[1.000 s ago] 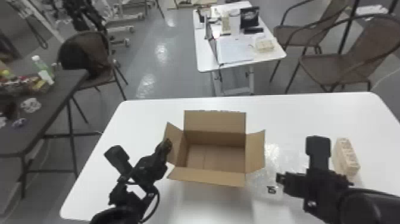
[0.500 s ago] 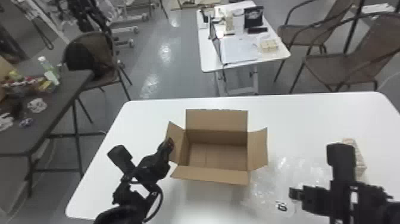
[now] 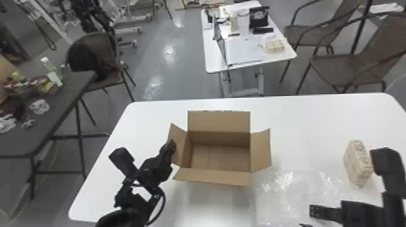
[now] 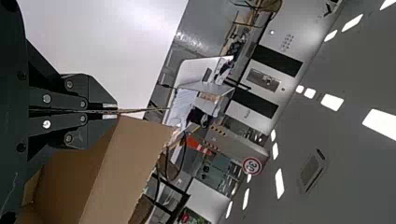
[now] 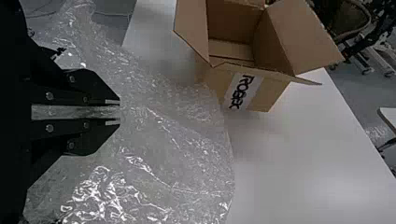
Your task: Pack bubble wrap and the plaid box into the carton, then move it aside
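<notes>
Left gripper (image 4: 116,111) clamped on carton's (image 3: 213,177) left flap (image 3: 180,139), likely bracing it and keeping the mouth open. Right gripper (image 5: 120,112), right of carton, has a narrow gap with bubble wrap (image 5: 177,154) showing in it; can't tell if pinched. Wrap lies right of carton, probably going in first as padding; plaid box (image 3: 358,164) waits farther right of carton.

Claw (image 5: 120,112) parted narrowly over bubble wrap (image 5: 182,163); open carton (image 5: 268,95) on table (image 5: 299,163).
</notes>
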